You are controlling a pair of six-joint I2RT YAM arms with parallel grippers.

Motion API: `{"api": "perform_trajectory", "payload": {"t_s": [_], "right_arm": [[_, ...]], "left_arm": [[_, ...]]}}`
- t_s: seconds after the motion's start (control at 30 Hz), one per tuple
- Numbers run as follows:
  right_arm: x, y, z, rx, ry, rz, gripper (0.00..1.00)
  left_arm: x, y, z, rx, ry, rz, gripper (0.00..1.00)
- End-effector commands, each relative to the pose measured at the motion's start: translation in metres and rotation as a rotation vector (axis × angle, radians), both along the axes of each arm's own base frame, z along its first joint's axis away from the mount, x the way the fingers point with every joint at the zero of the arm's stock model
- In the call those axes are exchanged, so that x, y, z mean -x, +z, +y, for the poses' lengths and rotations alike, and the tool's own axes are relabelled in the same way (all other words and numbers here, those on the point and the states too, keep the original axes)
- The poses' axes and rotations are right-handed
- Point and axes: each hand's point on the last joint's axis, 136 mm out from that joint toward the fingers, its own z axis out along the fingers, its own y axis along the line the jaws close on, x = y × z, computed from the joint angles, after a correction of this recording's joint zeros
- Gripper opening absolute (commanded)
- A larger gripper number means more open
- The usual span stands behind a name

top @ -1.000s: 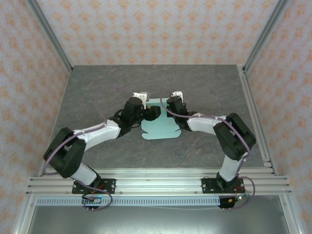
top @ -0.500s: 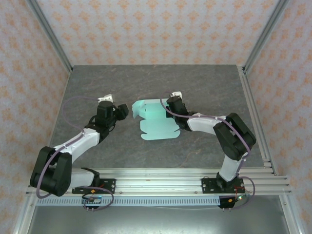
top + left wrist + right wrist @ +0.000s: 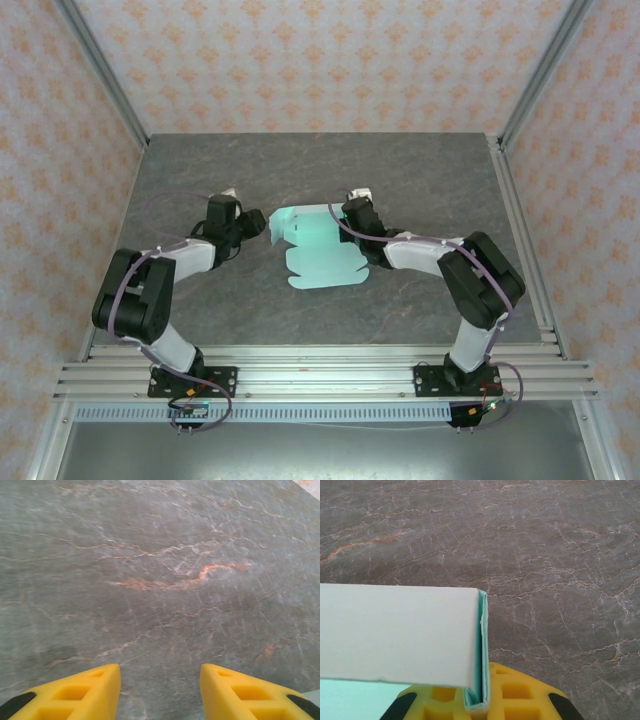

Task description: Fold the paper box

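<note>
Table (image 3: 430, 170): grey, veined like stone; carries the paper box near its middle, between the two arms and within reach of both.

Paper box (image 3: 320, 262): pale mint card, mostly flat on the table, with rounded tabs toward the near edge. Far part bent upward, so only partly folded; by the look of it, an early stage of the task.

Far panel (image 3: 395, 630): lifted off the sheet, pale on its outer face. Turns at its right end into a narrow mint edge that runs down into the tool. Probably held up this way to set the crease and stop the wall from springing back flat.

Right tool (image 3: 479, 702): low at the far right corner of the box, yellow fingers (image 3: 520, 700) pressed together on that turned edge, pinching the card. Seems placed there as the anchor for the fold, leaving the rest of the sheet free to be worked.

Left tool (image 3: 160, 690): just beside the left edge of the box, apart from it as far as can be told. Spread wide, with bare table between the yellow fingers and nothing held. Pointed down at the table close by, presumably ready to come in on the left side.

Risk: thin card, likely to buckle or slide out of a one-corner pinch if pulled hard.
</note>
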Motion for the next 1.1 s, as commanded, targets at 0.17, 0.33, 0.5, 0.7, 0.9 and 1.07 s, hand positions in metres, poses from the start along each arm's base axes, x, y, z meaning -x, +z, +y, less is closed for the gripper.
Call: {"api": "perform_trajectory", "payload": {"t_s": [0.17,0.33,0.5,0.7,0.9,1.07], "right_arm": [[-0.006,0.011,0.005,-0.022,-0.017,-0.016,0.00],[-0.011,0.006,0.003,0.000,-0.040,-0.009,0.00],[-0.014,0.002,0.005,0.002,-0.045,-0.001,0.00],[-0.019,-0.005,0.010,0.003,-0.040,0.010,0.00],[-0.019,-0.008,0.013,-0.003,-0.031,0.023,0.00],[-0.018,-0.008,0.014,-0.005,-0.025,0.027,0.00]], "left_arm": [[-0.007,0.001,-0.040,0.053,-0.134,-0.027,0.46],[-0.007,0.006,-0.059,0.060,-0.190,-0.046,0.46],[-0.003,0.011,-0.075,0.059,-0.244,-0.058,0.46],[0.000,0.008,-0.081,0.061,-0.268,-0.055,0.46],[0.001,0.005,-0.085,0.035,-0.311,-0.071,0.52],[0.003,0.010,-0.094,-0.036,-0.404,-0.108,0.52]]}}
